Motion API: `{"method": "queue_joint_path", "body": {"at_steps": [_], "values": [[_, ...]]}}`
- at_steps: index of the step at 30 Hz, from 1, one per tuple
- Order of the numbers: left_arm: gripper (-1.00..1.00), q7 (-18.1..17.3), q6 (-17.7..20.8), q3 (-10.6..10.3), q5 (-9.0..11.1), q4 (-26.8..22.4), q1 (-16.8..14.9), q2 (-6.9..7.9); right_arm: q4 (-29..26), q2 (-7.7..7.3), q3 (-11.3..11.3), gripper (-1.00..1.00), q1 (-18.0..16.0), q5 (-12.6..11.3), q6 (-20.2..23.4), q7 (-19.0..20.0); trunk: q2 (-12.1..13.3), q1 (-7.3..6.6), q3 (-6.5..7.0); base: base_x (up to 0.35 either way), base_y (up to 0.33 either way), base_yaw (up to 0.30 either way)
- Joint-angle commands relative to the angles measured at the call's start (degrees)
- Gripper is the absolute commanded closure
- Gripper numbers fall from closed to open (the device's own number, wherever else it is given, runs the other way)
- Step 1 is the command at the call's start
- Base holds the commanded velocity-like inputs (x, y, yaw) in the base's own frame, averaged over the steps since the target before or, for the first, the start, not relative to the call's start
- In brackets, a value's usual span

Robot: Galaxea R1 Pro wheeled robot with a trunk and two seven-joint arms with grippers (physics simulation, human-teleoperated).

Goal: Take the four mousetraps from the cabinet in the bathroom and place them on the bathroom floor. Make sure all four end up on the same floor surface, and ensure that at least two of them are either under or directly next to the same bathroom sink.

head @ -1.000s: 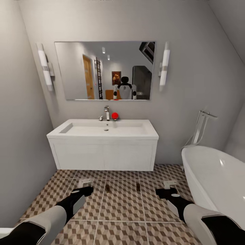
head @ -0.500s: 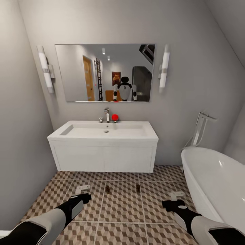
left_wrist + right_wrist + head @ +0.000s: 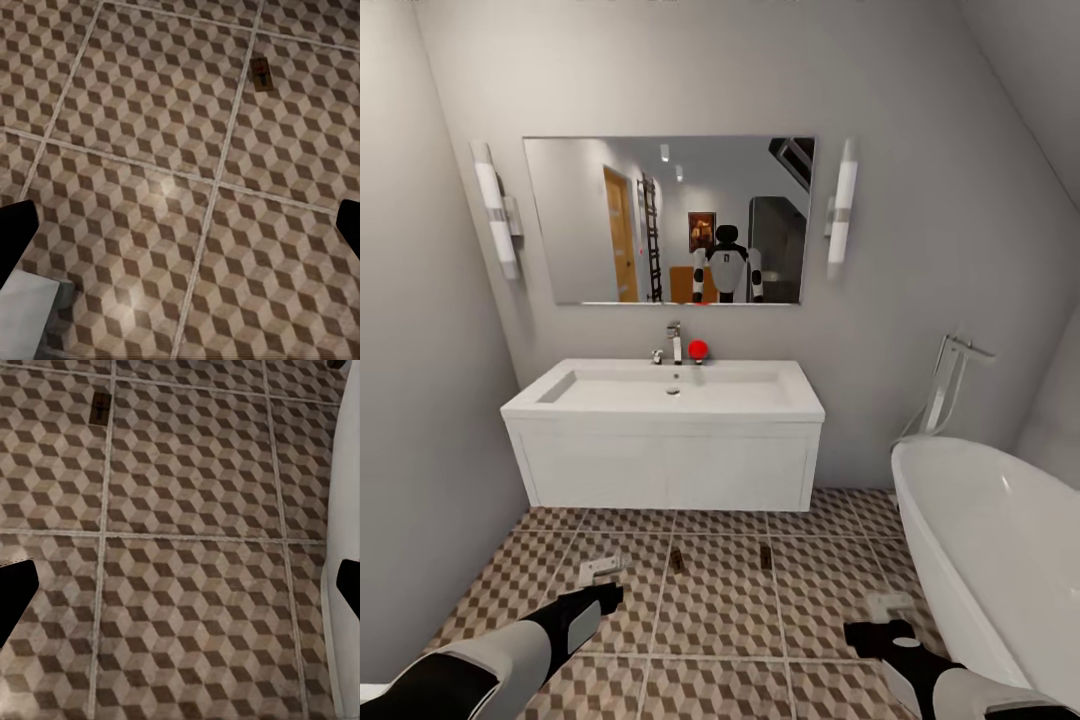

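- lying on the bathroom floor before the sink: two mousetraps, well apart
- left gripper spread wide, empty
- right gripper spread wide, empty, near the bathtub

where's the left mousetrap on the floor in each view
Head view: left mousetrap lies before the sink, on a grout line.
Left wrist view: same trap, beside that grout line.
Right wrist view: the trap here is the right mousetrap.
Shared landmark: the grout line.
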Motion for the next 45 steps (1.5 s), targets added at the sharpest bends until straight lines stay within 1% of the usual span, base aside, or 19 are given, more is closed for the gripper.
{"method": "queue_joint_path", "body": {"at_steps": [1,7,15,21,22,28,29,33,34,39,40,45], "values": [[-1.00,0.23,0.25,-0.49,0.42,-0.01,0.00,-0.01,0.18,0.01,0.46,-1.00,0.17,-0.22,-0.31,-0.12,0.38,-0.23,0.12,0.000,0.000,0.000],[-1.00,0.28,0.26,-0.49,0.49,0.11,1.01,0.05,0.18,-0.07,0.42,-1.00,2.12,-0.22,-0.32,-0.10,2.78,-1.54,1.20,0.000,0.000,0.000],[-1.00,0.23,0.26,-0.49,0.40,0.13,4.24,-0.02,0.18,-0.07,0.41,-1.00,5.10,-0.22,-0.33,-0.28,5.99,-3.30,2.64,0.000,0.000,0.000],[-1.00,0.22,0.26,-0.49,0.35,0.14,7.14,-0.15,0.18,-0.09,0.44,-1.00,7.76,-0.22,-0.36,-0.41,8.40,-4.62,3.71,0.000,0.000,0.000],[-1.00,0.22,0.26,-0.49,0.35,0.14,7.99,-0.16,0.18,-0.08,0.42,-1.00,8.58,-0.22,-0.38,-0.44,8.80,-4.84,3.89,0.000,0.000,0.000],[-1.00,0.22,0.21,-0.49,0.34,0.14,10.74,-0.22,0.18,-0.10,0.42,-1.00,11.81,-0.22,-0.56,-0.42,11.20,-6.16,4.97,0.000,0.000,0.000],[-1.00,0.22,0.16,-0.49,0.34,0.14,11.86,-0.31,0.18,-0.09,0.44,-1.00,13.08,-0.22,-0.60,-0.43,11.61,-6.38,5.15,0.000,0.000,0.000],[-1.00,0.21,0.02,-0.49,0.30,0.14,14.36,-0.52,0.18,-0.03,0.44,-1.00,15.66,-0.22,-0.69,-0.46,13.21,-7.25,5.87,0.000,0.000,0.000],[-1.00,0.18,-0.02,-0.49,0.28,0.14,15.61,-0.59,0.18,-0.01,0.45,-1.00,16.85,-0.22,-0.73,-0.47,13.61,-7.47,6.05,0.000,0.000,0.000],[-1.00,0.20,-0.07,-0.49,0.31,0.14,18.46,-0.65,0.18,0.01,0.46,-1.00,19.44,-0.22,-0.72,-0.48,13.61,-7.47,6.05,0.000,0.000,0.000],[-1.00,0.21,-0.08,-0.49,0.32,0.14,19.52,-0.64,0.19,0.03,0.46,-1.00,20.26,-0.19,-0.68,-0.45,13.61,-7.47,6.05,0.000,0.000,0.000],[-1.00,0.22,-0.09,-0.49,0.33,0.14,21.99,-0.67,0.20,0.09,0.47,-1.00,22.24,-0.09,-0.56,-0.28,13.61,-7.47,6.05,0.000,0.000,0.000]]}}
